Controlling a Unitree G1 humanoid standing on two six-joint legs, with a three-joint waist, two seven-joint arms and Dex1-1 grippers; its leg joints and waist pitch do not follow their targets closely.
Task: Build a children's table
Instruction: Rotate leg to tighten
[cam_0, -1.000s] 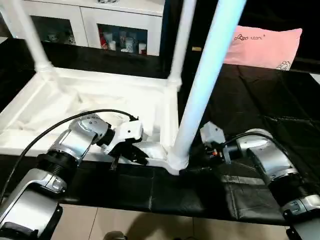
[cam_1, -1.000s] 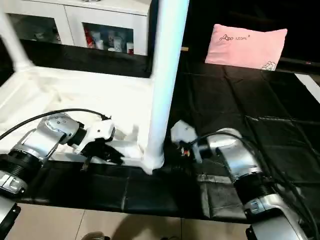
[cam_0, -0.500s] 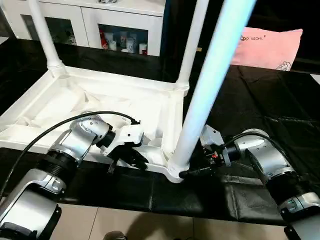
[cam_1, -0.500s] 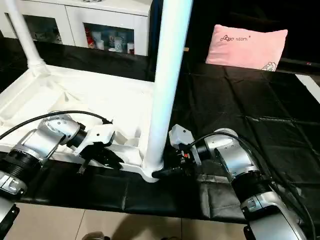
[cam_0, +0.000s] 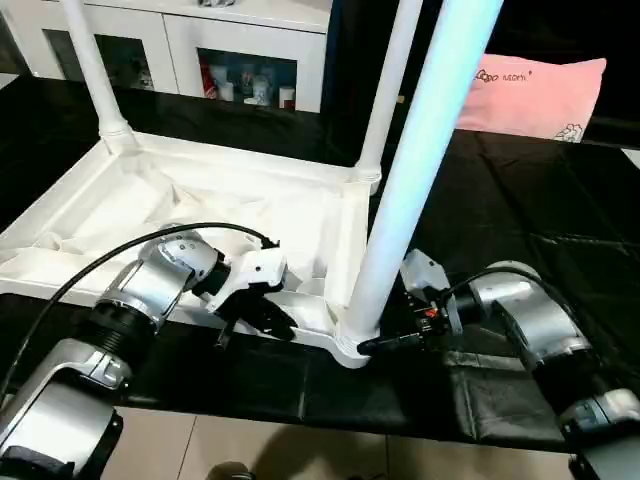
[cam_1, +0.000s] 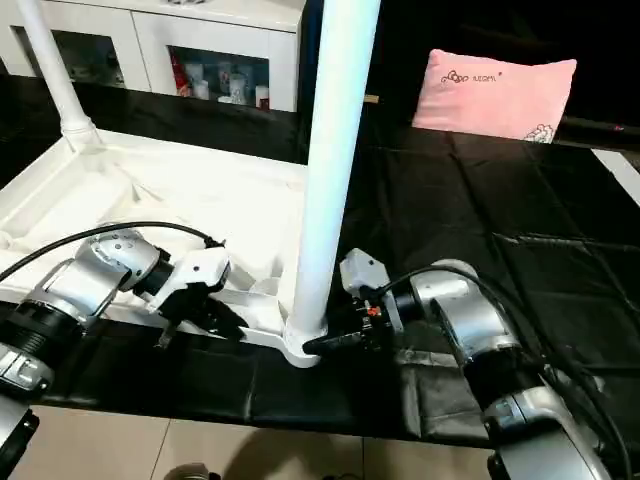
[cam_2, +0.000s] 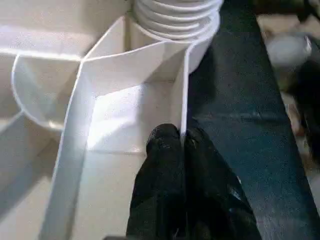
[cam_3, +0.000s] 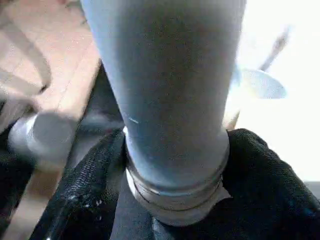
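The children's table lies upside down, its white ribbed tabletop (cam_0: 180, 200) on black cloth. Three white legs stand up from its corner sockets: one far left (cam_0: 92, 70), one far right (cam_0: 385, 90), and a near leg (cam_0: 410, 190) at the front right corner. My left gripper (cam_0: 275, 318) is shut on the tabletop's thin front rim (cam_2: 182, 90), just left of that corner. My right gripper (cam_1: 335, 335) reaches in from the right, and its black fingers (cam_3: 260, 165) press both sides of the near leg's base (cam_3: 165, 75), just above the socket.
A pink pillow (cam_0: 535, 95) lies at the back right on the black cloth (cam_0: 520, 220). A white glass-door cabinet (cam_0: 230, 60) stands behind the tabletop. Tan floor (cam_0: 300, 445) shows past the cloth's near edge. A black cable (cam_0: 120, 255) runs along my left forearm.
My right gripper has moved in and narrowed its fingers around the near leg's base. The left gripper keeps its pinch on the rim. The table has shifted slightly.
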